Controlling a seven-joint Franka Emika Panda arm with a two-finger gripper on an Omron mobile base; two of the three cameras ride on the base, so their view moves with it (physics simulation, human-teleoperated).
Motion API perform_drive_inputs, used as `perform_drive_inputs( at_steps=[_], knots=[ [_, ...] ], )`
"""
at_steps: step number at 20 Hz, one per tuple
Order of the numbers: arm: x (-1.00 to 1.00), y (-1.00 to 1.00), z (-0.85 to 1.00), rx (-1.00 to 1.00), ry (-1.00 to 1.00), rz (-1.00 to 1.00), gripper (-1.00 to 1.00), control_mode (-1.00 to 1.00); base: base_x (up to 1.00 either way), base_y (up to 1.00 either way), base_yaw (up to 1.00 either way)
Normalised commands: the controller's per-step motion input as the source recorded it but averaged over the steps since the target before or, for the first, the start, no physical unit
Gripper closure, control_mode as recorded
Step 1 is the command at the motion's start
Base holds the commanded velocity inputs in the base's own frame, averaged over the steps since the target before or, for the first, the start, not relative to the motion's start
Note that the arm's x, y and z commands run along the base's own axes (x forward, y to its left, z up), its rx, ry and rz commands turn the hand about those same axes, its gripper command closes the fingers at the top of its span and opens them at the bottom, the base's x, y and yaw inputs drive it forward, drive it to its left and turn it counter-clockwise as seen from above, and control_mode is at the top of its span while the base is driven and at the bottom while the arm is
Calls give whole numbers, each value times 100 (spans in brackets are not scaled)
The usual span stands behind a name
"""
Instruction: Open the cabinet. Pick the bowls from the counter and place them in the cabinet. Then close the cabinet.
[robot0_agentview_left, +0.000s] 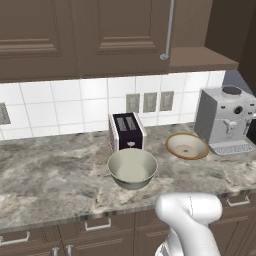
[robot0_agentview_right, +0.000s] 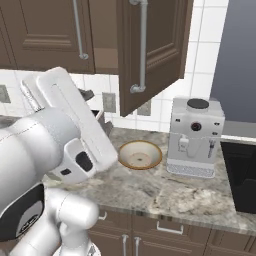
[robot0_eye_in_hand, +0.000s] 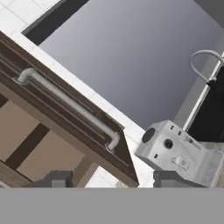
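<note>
Cabinet (robot0_agentview_right: 150, 50) up over the counter (robot0_agentview_left: 60, 175) has its right door swung wide open, silver bar handle (robot0_agentview_right: 142, 45) facing out. My gripper (robot0_eye_in_hand: 111, 178) sits just off that door's edge, fingers spread apart with nothing between them. Deep greyish-cream bowl (robot0_agentview_left: 132, 167) is right in front of the toaster (robot0_agentview_left: 126, 131); patterned bowl (robot0_agentview_left: 187, 146) sits between toaster and coffee machine (robot0_agentview_left: 225, 120).

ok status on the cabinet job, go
Gripper open, holding nothing. Cabinet right door swung open. Both bowls on counter: plain bowl, patterned bowl. Nothing blocking.
</note>
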Motion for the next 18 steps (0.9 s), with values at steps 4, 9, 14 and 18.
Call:
perform_drive_inputs(
  at_steps=[4,9,14,18],
  knots=[
    [-60,91,0,-1,-17,0,-100,-100,0,0,0],
    [1,100,0,-15,-2,0,-100,-100,0,0,0],
    [56,72,0,-13,0,-7,-100,-100,0,0,0],
    [84,6,0,-2,0,-8,-100,-100,0,0,0]
  ],
)
